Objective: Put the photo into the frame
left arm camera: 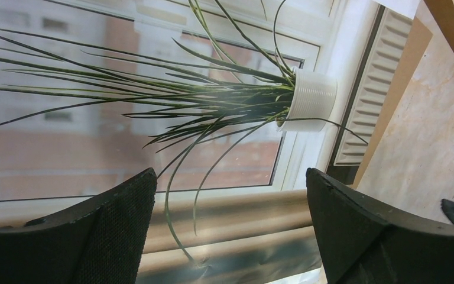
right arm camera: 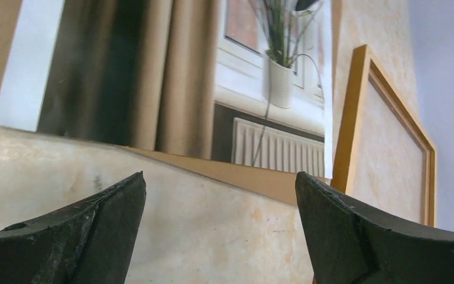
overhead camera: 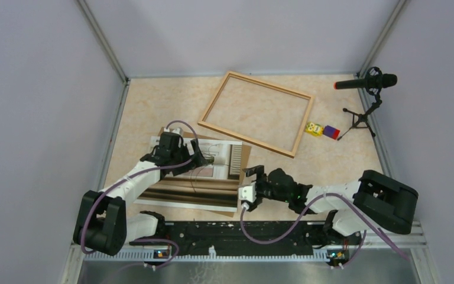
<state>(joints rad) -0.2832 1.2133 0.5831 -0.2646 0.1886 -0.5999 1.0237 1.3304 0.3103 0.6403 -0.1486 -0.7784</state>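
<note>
The photo (overhead camera: 180, 184) lies face up on a brown backing board (overhead camera: 246, 155) at the near left of the table. It shows thin grass blades in a white pot. The frame (overhead camera: 272, 84) of light wood lies empty farther back, to the right. My left gripper (overhead camera: 203, 161) is open just above the photo's middle; in the left wrist view (left arm camera: 230, 195) the photo (left arm camera: 153, 118) fills the space between the fingers. My right gripper (overhead camera: 248, 186) is open and low over the table by the photo's right edge. In the right wrist view (right arm camera: 220, 195) it faces the photo (right arm camera: 171, 77), the board (right arm camera: 242, 174) and the frame (right arm camera: 346, 118).
A small yellow toy (overhead camera: 313, 129) and a blue and red block (overhead camera: 331, 131) lie right of the frame. A microphone on a small tripod (overhead camera: 366, 83) stands at the back right. Grey walls close in the table on three sides.
</note>
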